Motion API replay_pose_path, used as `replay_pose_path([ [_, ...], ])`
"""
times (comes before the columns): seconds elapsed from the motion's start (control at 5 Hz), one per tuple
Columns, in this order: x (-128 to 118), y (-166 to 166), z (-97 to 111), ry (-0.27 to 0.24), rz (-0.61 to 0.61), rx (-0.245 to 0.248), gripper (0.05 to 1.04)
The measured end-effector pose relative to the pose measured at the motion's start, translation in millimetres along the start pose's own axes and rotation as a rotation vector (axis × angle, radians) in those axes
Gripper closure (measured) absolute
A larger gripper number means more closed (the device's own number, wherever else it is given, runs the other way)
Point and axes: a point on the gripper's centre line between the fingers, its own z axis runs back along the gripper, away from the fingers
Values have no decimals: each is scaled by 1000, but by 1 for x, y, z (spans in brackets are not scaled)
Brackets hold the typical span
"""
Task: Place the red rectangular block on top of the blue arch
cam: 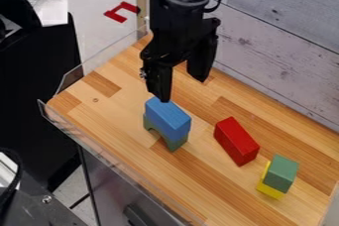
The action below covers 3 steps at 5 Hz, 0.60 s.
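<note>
Here's the pale plank wall (278,27) across the upper right, and the wooden tabletop (109,121) running from left of centre down to the lower right. A big black cabinet (39,71) stands on the left, and the black arm (179,2) drops in from the top edge. Down at its end, upper centre, hangs the claw (181,90), and it's open, fingers well apart and nothing between them!

Now to the red block (236,141), right of centre and a little low: lying on the tabletop, long side slanting from upper left to lower right, below and to the right of the claw, and apart from it. Over to the blue block (168,117), just left of the red one with a gap between, riding on top of a green arch (173,143). One finger's tip is right at the blue block's upper end; touching or just above, I can't tell. And at the lower right, a smaller green block (282,173) sits on a yellow block (269,190), the yellow peeking out at left and below.
</note>
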Motion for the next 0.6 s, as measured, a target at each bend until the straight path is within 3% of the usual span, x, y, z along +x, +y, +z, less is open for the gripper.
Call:
replay_pose_path([
  [0.2,-1,4,-6,2,-3,26,83],
  [0.6,-16,-11,-5,13,-54,-16,84],
])
